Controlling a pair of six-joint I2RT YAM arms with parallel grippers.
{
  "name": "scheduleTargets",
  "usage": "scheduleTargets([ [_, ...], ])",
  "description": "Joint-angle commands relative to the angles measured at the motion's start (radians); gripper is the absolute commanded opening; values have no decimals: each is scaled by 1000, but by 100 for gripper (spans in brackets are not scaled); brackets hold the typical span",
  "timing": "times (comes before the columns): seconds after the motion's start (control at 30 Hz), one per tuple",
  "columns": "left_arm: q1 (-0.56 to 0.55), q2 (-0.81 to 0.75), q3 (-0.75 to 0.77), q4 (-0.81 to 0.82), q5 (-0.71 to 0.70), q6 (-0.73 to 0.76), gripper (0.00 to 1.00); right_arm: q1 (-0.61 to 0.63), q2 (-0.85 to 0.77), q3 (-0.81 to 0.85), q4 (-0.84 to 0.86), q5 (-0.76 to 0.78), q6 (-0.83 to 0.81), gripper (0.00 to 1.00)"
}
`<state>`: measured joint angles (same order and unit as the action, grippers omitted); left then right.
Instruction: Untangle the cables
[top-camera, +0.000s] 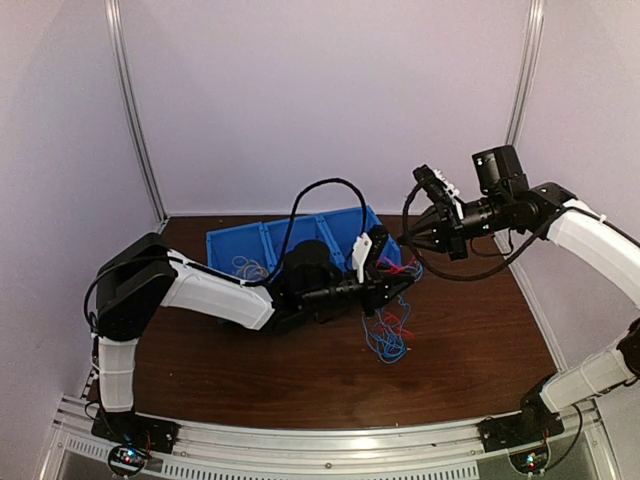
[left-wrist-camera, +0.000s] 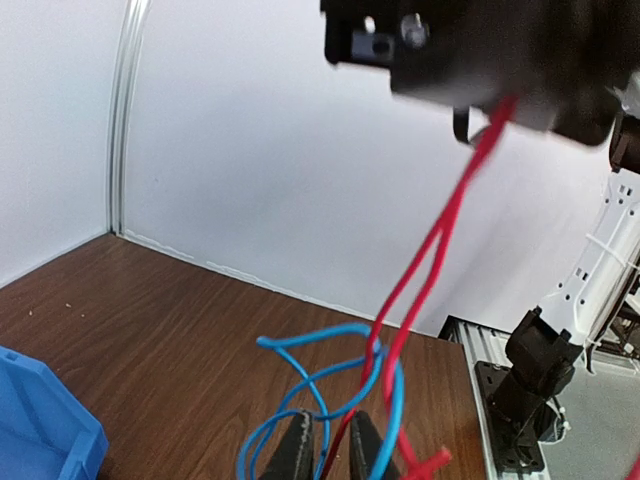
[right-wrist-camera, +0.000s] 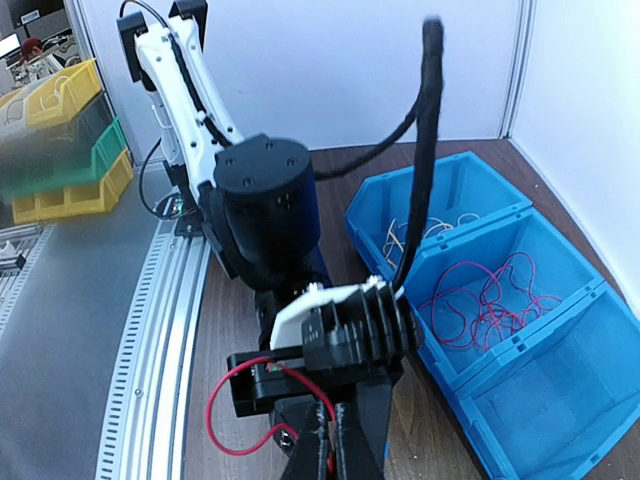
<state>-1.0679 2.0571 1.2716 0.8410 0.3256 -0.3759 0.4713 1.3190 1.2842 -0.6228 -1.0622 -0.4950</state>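
A tangle of blue and red cables (top-camera: 388, 335) lies on the brown table right of the blue bin. My left gripper (top-camera: 395, 275) is above it; in the left wrist view its jaws (left-wrist-camera: 330, 452) are closing on a blue cable (left-wrist-camera: 300, 385) and a red cable (left-wrist-camera: 440, 230). The red cable runs taut up to my right gripper (top-camera: 405, 238), seen as a black body (left-wrist-camera: 480, 50) overhead. In the right wrist view my right gripper (right-wrist-camera: 333, 455) is shut on the red cable (right-wrist-camera: 215, 400), just in front of the left gripper.
A blue bin (top-camera: 225, 245) with several compartments stands at the back; it holds yellow wires (right-wrist-camera: 420, 230) and red wires (right-wrist-camera: 490, 300), with one empty compartment (right-wrist-camera: 560, 400). The left arm's thick black cable (top-camera: 320, 185) arcs over the bin. An aluminium rail (top-camera: 320, 440) borders the near edge.
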Motion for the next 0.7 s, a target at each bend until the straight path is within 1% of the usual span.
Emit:
scheduleTargets([
  [0.0,3,35,-26,135,27,-22,10,-13,-12,122,9,-29,44,0],
  [0.07,3,38,-51,146,28,-32,5,-35,-11,166,18,-39,74,0],
  [0.2,2,41,-104,154,19,-46,0,-85,-9,240,58,-45,134,0],
  [0.4,2,55,-228,205,-7,-88,0,-168,-10,354,81,-53,192,0],
  [0.5,2,75,-289,248,6,-111,0,-199,-11,414,94,-58,222,0],
  [0.67,2,93,-347,283,20,-130,0,-206,-7,422,146,-94,296,0],
])
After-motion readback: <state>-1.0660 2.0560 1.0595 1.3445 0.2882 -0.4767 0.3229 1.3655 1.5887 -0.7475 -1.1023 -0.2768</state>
